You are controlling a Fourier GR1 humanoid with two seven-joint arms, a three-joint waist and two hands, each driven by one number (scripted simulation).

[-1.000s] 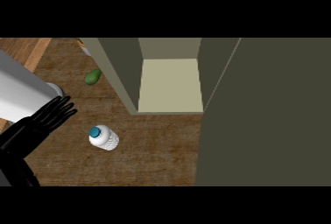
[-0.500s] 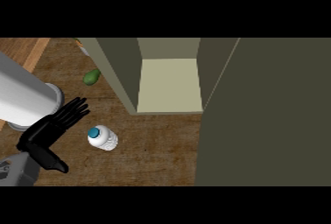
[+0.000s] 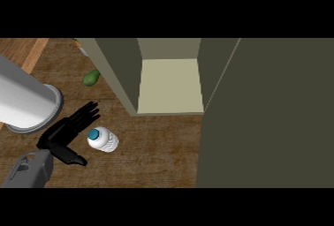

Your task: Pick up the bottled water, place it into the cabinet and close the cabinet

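Only the left hand [image 3: 60, 134] is seen, lower left of the frame: plain black, with slim fingers [image 3: 86, 114]. It's joined to a grey forearm [image 3: 29, 170] with faint dark markings. A fat pale-grey cylinder [image 3: 26, 99] with a rimmed end is seen above.

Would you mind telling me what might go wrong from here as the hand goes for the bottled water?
1. The left hand lies open just left of the bottled water; if its fingers brush the bottle before curling round it, it may tip or roll.
2. The cabinet's left wall stands between the bottle and the shelf; a straight carry might clip its edge.
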